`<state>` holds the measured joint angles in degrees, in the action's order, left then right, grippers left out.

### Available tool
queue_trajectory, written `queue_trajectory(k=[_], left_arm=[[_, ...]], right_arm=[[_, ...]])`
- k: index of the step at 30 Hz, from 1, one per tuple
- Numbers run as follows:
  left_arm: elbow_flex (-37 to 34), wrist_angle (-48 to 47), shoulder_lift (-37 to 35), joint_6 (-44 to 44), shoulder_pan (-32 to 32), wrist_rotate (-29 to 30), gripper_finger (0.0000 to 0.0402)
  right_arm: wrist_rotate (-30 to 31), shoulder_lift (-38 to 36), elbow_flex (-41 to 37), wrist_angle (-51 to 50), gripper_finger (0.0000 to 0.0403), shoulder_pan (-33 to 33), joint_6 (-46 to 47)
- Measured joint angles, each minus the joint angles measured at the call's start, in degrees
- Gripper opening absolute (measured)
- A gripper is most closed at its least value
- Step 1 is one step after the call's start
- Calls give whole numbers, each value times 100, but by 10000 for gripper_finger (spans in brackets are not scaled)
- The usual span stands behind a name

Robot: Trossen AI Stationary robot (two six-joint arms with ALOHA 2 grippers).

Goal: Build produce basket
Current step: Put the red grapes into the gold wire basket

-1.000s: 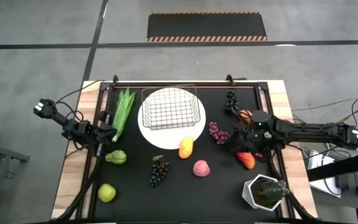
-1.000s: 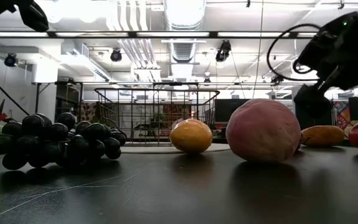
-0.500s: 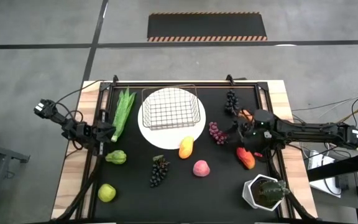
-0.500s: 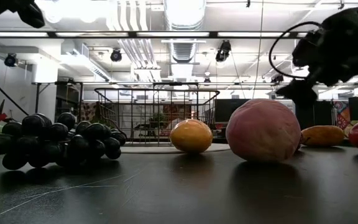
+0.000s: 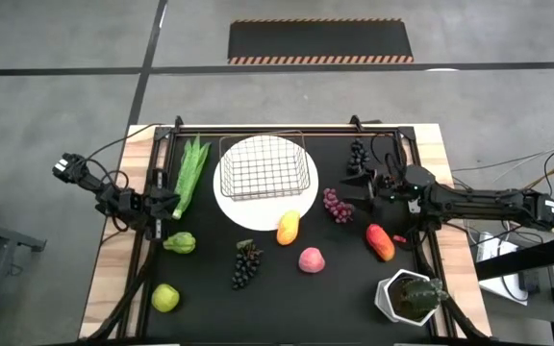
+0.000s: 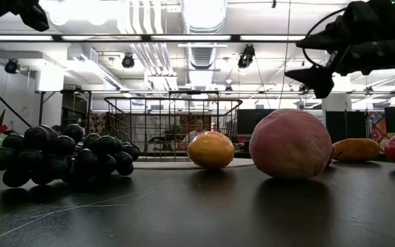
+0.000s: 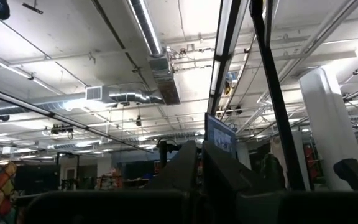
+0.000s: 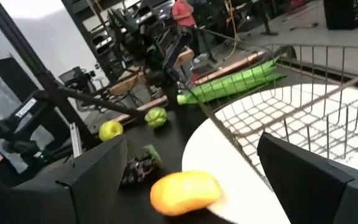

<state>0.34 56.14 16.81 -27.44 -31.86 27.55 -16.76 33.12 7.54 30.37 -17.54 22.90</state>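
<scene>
The wire basket (image 5: 265, 168) stands on a round white plate (image 5: 258, 213) at the table's far middle. Produce lies around it on the black mat: green stalks (image 5: 190, 173), a pear (image 5: 180, 242), an apple (image 5: 165, 297), dark grapes (image 5: 246, 262), a mango (image 5: 288, 228), a peach (image 5: 311, 259), purple grapes (image 5: 338, 205) and a red-orange fruit (image 5: 381, 242). My right gripper (image 5: 354, 189) hangs open above the mat right of the purple grapes, pointing level toward the basket (image 8: 303, 106), with nothing between its fingers. My left gripper (image 5: 168, 204) is shut at the table's left edge, tipped upward.
A white hexagonal pot with a green plant (image 5: 410, 296) stands at the near right corner. A second dark grape bunch (image 5: 358, 156) lies far right of the basket. Bare mat lies along the near edge between the apple and the pot.
My right gripper has risen from just over the red-orange fruit and tipped up from pointing down to level, swinging toward the far edge and the basket. It has stayed open. The red-orange fruit lies where it was, now uncovered.
</scene>
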Motion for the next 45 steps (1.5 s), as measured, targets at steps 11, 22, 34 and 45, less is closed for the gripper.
queue_trajectory(k=[11, 22, 34, 45], left_arm=[[1, 50, -49, -193, 0, 0, 8], [2, 44, -45, -194, 0, -2, 8], [2, 40, -47, -212, 0, -2, 8], [2, 44, -47, -299, 0, -3, 8]], right_arm=[[184, 617, 931, -297, 338, 401, -1198], [1892, 1329, 2994, -4910, 327, 1148, -1700], [2875, 1618, 3271, -5838, 327, 1491, -976], [2718, 2547, 3406, -5873, 327, 1480, 1576]])
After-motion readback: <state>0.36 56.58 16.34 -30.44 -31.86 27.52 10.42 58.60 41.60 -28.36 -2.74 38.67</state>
